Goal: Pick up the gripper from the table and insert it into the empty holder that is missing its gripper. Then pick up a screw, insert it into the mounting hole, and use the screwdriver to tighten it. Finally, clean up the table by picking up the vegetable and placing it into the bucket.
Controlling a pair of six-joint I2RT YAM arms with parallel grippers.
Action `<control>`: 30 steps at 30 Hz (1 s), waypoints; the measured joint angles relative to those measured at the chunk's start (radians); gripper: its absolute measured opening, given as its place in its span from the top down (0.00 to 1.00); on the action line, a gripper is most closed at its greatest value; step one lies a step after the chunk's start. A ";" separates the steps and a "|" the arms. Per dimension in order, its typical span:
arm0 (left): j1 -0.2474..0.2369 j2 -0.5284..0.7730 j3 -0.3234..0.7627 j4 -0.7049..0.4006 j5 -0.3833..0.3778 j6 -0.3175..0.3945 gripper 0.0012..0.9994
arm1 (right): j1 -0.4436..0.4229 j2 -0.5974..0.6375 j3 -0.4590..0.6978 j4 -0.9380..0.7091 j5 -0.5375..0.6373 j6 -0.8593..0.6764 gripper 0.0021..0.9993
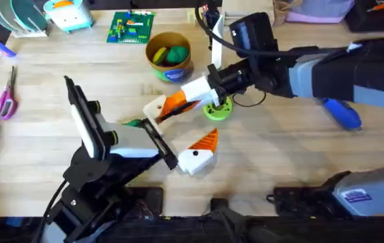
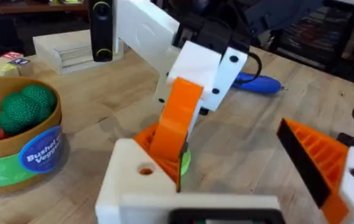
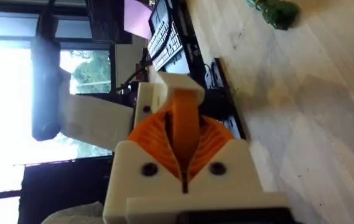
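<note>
Vegetable (image 1: 132,123) lies on the desk (image 1: 36,142) left of centre, beside the left arm. Left gripper (image 1: 177,133) is spread wide. Its off-white holder (image 1: 154,109) touches the orange gripper (image 2: 177,118), which is pinched tight in the right gripper (image 1: 181,102). Bucket (image 1: 168,57) sits behind them with green toys inside. Screwdriver (image 1: 342,113) lies far right on the desk.

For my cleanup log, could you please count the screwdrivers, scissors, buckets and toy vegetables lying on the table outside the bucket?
screwdriver: 1
scissors: 1
bucket: 1
vegetable outside the bucket: 1
Total: 4
</note>
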 joint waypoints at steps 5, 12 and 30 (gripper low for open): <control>0.005 0.000 0.000 0.003 -0.003 0.002 0.01 | 0.003 0.000 0.000 0.025 0.010 0.000 1.00; 0.006 0.000 0.000 0.012 -0.009 0.012 0.01 | 0.004 0.000 -0.004 0.078 0.013 0.000 1.00; 0.006 0.000 0.000 0.012 -0.021 0.026 0.01 | 0.002 0.000 -0.006 0.100 0.012 0.000 1.00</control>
